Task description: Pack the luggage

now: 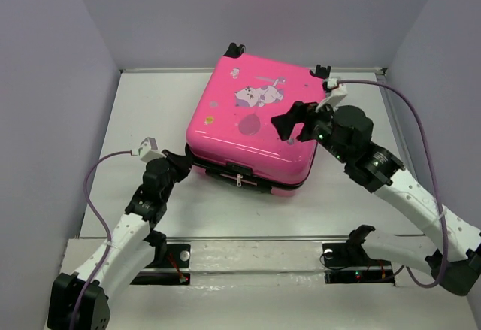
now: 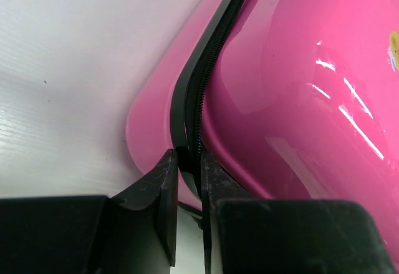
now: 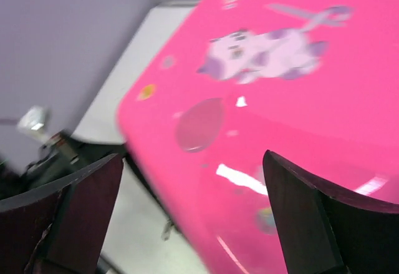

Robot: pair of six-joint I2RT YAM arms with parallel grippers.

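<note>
**Top external.** The luggage (image 1: pixel 252 123) lies flat and closed on the table (image 1: pixel 150 104), around the middle and towards the far side, turned slightly. Its wheels (image 1: pixel 236 48) point to the far wall. The left gripper (image 1: pixel 183 166) sits at its near-left corner, at seam height. The right gripper (image 1: pixel 289 123) hangs over the right part of the lid, spread wide and holding nothing.

**Left wrist.** The fingers are pressed nearly together on the black zipper trim (image 2: pixel 193 99) at the rounded corner, pinching it. I cannot tell whether a zip pull is between them, because the finger bodies hide the contact.

**Right wrist.** The picture is blurred. Pink lid with the cartoon print (image 3: pixel 268 52) fills the gap between the open fingers. I cannot tell whether they touch the shell.

**Handling, my judgement.**
- The shell is hard and glossy, so it is stiff and slippery. A pinch on the bare lid would slide.
- It looks bulky for these arms, and I cannot judge its weight.
- The best holds are the zip trim, a pull tab or an edge. Otherwise I would push with a flat finger.

**Hidden.** The contents, the far side of the zip run and any handle.
</note>
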